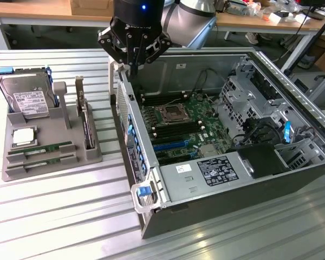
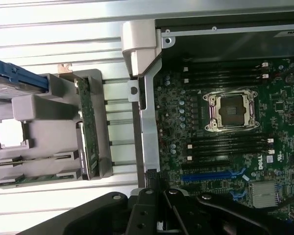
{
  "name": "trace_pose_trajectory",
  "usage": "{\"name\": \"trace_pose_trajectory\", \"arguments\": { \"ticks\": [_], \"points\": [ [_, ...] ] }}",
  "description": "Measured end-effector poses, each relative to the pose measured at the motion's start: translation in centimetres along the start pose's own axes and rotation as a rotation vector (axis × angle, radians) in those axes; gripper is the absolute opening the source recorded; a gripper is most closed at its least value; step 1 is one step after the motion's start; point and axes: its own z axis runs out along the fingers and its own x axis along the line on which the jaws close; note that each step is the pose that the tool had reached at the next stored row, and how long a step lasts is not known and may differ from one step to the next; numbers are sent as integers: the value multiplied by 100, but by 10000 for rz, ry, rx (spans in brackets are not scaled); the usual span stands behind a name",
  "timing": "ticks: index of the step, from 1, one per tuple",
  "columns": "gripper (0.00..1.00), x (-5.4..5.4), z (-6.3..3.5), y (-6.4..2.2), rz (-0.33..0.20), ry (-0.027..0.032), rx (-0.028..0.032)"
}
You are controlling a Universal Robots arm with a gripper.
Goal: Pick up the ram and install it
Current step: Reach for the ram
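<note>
Ram (image 1: 40, 147) stands on its long edge in a slot at the near end of a gray holder tray (image 1: 54, 169), toward nine o'clock in the exterior view. A second green stick (image 1: 46, 158) lies just beside it in the next slot. On the same tray, a square silver processor chip (image 1: 23, 136) sits just past the sticks. A hard drive (image 1: 27, 95) leans at the far end. An expansion card (image 1: 85, 122) stands upright on its edge along the tray's three o'clock side.

The tray rests on a ribbed metal counter (image 1: 59, 222). Beside it, toward three o'clock, an open computer case (image 1: 206, 197) shows a green motherboard (image 1: 187, 127). Its processor socket (image 1: 169, 114) has black memory slots (image 1: 163, 98) running along both sides.

The hand (image 1: 133, 69) hangs at twelve o'clock in that view, over the case wall nearest the tray. It is well apart from the ram, and its fingers are pinched fully together with nothing between them.
</note>
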Motion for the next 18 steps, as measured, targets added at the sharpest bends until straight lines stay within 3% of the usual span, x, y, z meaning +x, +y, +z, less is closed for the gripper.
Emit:
{"name": "trace_pose_trajectory", "arguments": {
  "ticks": [18],
  "points": [
    [10,134,-4,-10,0,0,0]
  ]
}}
